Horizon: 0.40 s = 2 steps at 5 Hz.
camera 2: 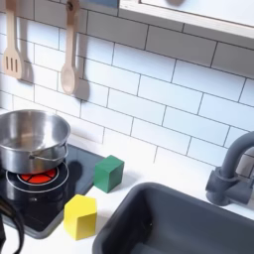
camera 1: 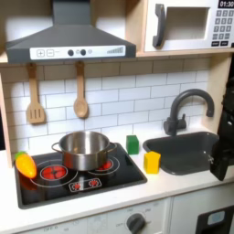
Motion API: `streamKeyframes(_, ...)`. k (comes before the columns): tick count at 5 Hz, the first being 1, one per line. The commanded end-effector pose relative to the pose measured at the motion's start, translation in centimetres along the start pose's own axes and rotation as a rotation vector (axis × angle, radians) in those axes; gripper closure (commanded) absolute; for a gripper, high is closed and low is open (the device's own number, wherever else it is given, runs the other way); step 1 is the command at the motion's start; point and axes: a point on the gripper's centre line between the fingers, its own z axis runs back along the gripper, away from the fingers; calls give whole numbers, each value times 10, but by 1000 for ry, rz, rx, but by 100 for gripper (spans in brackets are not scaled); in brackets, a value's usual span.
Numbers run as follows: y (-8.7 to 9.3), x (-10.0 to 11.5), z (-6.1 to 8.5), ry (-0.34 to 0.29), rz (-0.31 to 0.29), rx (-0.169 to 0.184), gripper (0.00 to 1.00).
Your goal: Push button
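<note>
Two sets of buttons show in the first exterior view: a row of small dark buttons (camera 1: 79,53) on the front strip of the grey range hood (camera 1: 69,32), upper left, and a keypad (camera 1: 224,26) on the microwave (camera 1: 187,26), top right. A dark shape at that view's right edge, over the right end of the sink (camera 1: 178,154), looks like the gripper (camera 1: 222,154). It's cut off by the frame, so can't tell whether its jaws are apart or together. The keypad sits well above it, roughly straight up. The hood buttons are well apart from it, up and far to the first exterior view's left. It touches neither. In both exterior views, a steel pot (camera 1: 84,149) (camera 2: 30,139) sits on the cooktop w/ a green block (camera 1: 132,143) (camera 2: 108,172) and a yellow block (camera 1: 152,162) (camera 2: 80,216) between stove and sink. The faucet (camera 1: 187,105) stands behind the sink.
</note>
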Motion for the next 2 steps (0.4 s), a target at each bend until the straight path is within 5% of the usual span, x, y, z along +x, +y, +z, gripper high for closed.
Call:
streamKeyframes(1,0,0,0,0,0,-1,0)
streamKeyframes(2,4,15,-4,-14,33,30,0)
